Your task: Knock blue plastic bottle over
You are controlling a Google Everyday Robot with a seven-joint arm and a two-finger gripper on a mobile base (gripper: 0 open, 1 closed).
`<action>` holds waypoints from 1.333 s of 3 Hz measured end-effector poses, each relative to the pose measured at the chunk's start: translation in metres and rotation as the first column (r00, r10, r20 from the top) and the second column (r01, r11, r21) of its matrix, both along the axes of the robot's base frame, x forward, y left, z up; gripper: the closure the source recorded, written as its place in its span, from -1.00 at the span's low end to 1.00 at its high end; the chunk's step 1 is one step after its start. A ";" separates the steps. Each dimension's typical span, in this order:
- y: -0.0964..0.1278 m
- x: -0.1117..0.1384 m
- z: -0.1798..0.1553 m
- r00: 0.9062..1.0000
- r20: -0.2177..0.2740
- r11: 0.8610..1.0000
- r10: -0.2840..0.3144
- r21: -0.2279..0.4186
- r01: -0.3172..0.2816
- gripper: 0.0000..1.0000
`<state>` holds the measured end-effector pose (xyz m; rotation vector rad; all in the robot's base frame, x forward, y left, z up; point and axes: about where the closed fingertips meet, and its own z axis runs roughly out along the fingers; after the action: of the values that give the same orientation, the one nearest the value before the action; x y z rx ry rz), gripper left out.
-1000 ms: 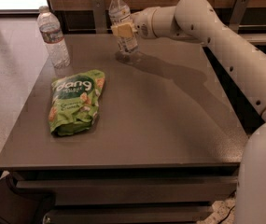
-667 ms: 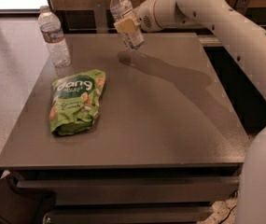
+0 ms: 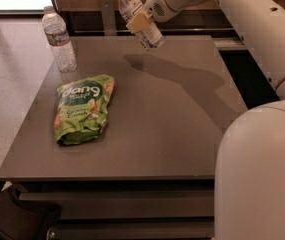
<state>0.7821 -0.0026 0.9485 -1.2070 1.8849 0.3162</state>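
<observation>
The blue plastic bottle (image 3: 149, 34), clear with a white cap and a white label, hangs tilted in the air above the far edge of the grey table (image 3: 182, 129). Its cap leans to the upper left and its base is off the surface. My gripper (image 3: 140, 22) reaches in from the upper right and is shut around the bottle's middle. The bottle's shadow falls on the table below it.
A ribbed clear bottle (image 3: 59, 40) with a narrow label band stands upright at the table's far left corner. A green snack bag (image 3: 83, 108) lies flat on the left half. My white arm (image 3: 262, 44) spans the right side.
The bottle stood on the table in my gripper a second ago. Now it is lifted off the surface and tilted further, with the arm raised.
</observation>
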 end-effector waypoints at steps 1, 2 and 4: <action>0.001 -0.004 -0.010 0.994 -0.095 0.995 0.045 -0.082 -0.053 1.00; 0.000 -0.005 -0.032 0.982 -0.187 0.985 0.026 -0.163 -0.057 1.00; 0.006 0.009 -0.075 0.968 -0.252 0.968 -0.006 -0.243 -0.057 1.00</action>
<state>0.7912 0.0038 0.8736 -1.4126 2.1797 0.2618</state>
